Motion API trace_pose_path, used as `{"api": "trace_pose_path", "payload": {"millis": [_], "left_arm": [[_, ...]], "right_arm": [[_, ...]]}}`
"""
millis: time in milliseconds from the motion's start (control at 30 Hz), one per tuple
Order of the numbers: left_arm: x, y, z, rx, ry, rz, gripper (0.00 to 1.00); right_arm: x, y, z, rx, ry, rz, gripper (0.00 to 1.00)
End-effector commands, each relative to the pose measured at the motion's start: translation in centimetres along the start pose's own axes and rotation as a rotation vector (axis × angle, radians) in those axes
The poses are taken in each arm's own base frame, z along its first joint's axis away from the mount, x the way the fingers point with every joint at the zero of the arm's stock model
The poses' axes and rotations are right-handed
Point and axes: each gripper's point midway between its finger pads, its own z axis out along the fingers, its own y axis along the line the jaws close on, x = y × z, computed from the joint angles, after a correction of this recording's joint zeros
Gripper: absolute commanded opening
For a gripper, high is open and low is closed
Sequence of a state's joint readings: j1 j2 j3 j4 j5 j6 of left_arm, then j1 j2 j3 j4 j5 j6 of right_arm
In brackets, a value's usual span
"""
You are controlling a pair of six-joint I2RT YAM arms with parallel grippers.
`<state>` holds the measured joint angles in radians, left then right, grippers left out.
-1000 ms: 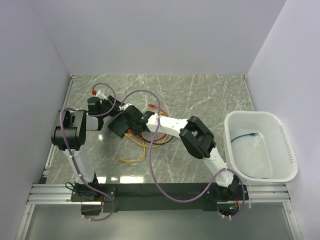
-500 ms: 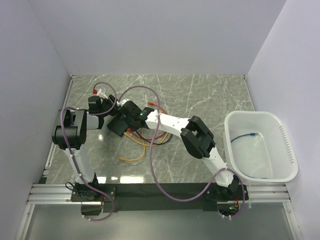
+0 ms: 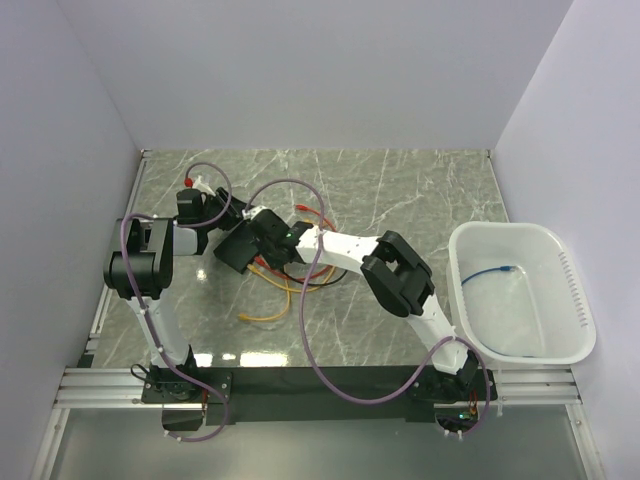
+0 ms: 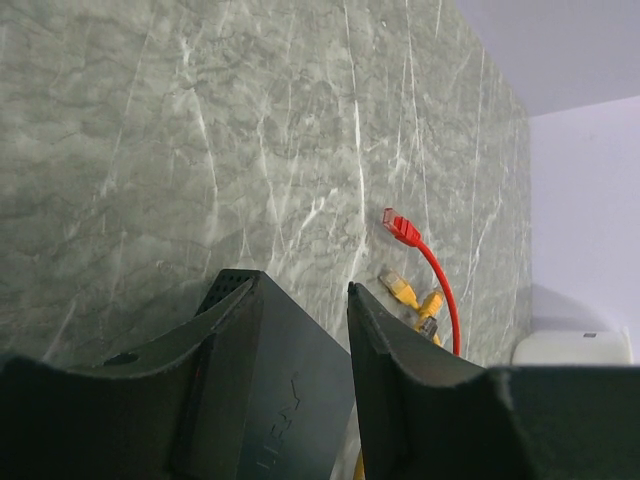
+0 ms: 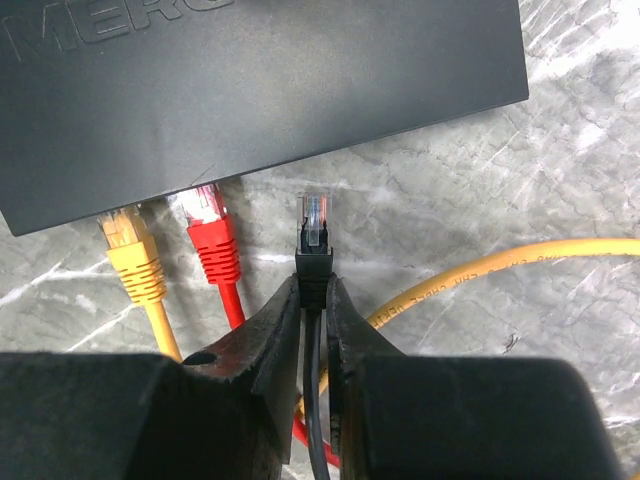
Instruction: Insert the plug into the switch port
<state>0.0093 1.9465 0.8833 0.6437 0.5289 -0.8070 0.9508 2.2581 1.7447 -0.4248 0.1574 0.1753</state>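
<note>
While the right gripper pinches one black plug, the single switch lies just ahead of its tip. One yellow plug and one red plug meet the switch's edge to the left. The left gripper clamps the switch, and the right arm stretches leftward, elbow bent.

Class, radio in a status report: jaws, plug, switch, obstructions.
Left jaws gripping switch. Right jaws shut on black plug, just short of switch edge. Red plug, yellow plug against edge alongside; gap clear.

The top camera looks steeply down from high above the flat matte-black rectangular switch box; both wrist cameras see that box close-up, the right one facing its socket edge.
</note>
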Motion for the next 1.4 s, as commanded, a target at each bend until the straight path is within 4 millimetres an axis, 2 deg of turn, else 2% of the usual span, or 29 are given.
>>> {"api": "trace_pose_path", "payload": {"millis": [0,333,367,567,800,867,900,1033,1167,1367], "left_arm": [[0.7,1.4,0.2,-0.066,0.014,-0.032,0.46],[1.4,2.3,-0.1,-0.108,0.019,-0.083,0.46],[2.3,1.8,0.2,-0.105,0.038,-0.078,0.46],[3.1,2.5,-0.1,-0.168,0.054,-0.097,0.46],[2.6,3.2,-0.2,-0.229,0.026,-0.083,0.47],[1.8,2.5,-0.9,-0.212,-0.019,-0.058,0.46],[0.8,1.7,-1.4,-0.206,-0.059,-0.038,0.47],[-0.9,1.9,-2.9,-0.284,-0.134,-0.005,0.48],[-1.1,2.6,-3.7,-0.328,-0.169,-0.014,0.48],[-0.7,3.1,-2.9,-0.32,-0.143,-0.027,0.49]], "right_arm": [[-1.1,-0.6,-1.0,0.01,-0.023,0.012,0.0],[-2.9,0.1,-0.5,-0.006,-0.039,0.01,0.0],[-2.9,0.2,-0.5,-0.007,-0.037,0.01,0.0],[-2.3,0.3,0.0,-0.007,-0.016,0.009,0.0],[-1.9,0.4,0.1,-0.002,0.001,0.005,0.0],[-1.9,0.5,0.1,0.0,0.004,0.002,0.0],[-1.8,0.5,0.2,-0.001,0.007,0.001,0.0],[-1.8,0.7,0.5,-0.005,0.009,0.0,0.0],[-1.6,0.7,0.5,-0.003,0.015,0.0,0.0],[-1.6,0.6,0.5,-0.004,0.017,-0.002,0.0]]}}
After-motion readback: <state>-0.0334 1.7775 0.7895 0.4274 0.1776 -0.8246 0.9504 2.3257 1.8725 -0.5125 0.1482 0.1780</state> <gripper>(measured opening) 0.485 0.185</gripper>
